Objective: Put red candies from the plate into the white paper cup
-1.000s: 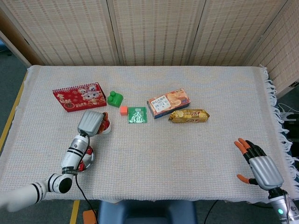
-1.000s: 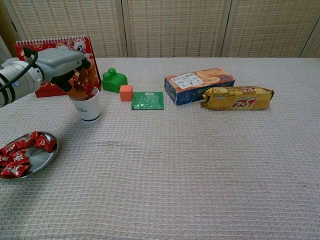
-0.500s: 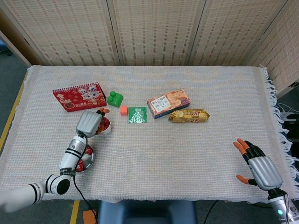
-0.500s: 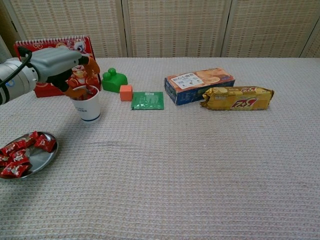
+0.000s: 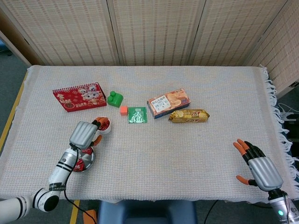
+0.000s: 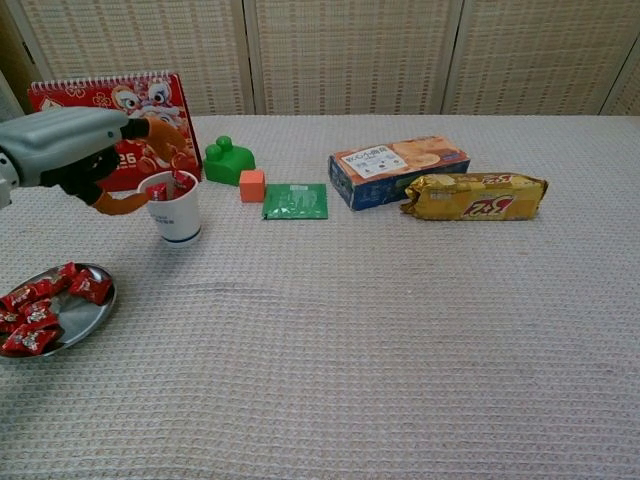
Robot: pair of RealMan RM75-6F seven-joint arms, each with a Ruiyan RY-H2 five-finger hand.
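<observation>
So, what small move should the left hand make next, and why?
Probably swing the left hand back over the metal plate and lower it onto a red candy. The hand looks empty, fingers apart beside the white paper cup, which already shows candies at its rim, and several candies are on the plate.

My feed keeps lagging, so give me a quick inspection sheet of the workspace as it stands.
Surface: table under a woven beige cloth, fringe at one edge.
Job's things: white paper cup upright, red candies showing inside; metal plate holds more red candies.
Clutter: red calendar, green block, orange cube, green packet, biscuit box, yellow biscuit pack.
Hands: left hand beside the cup, holding nothing, fingers apart; right hand open near the table edge.
Cables: black cable along the left arm.
Surroundings: woven screen panels behind.
</observation>
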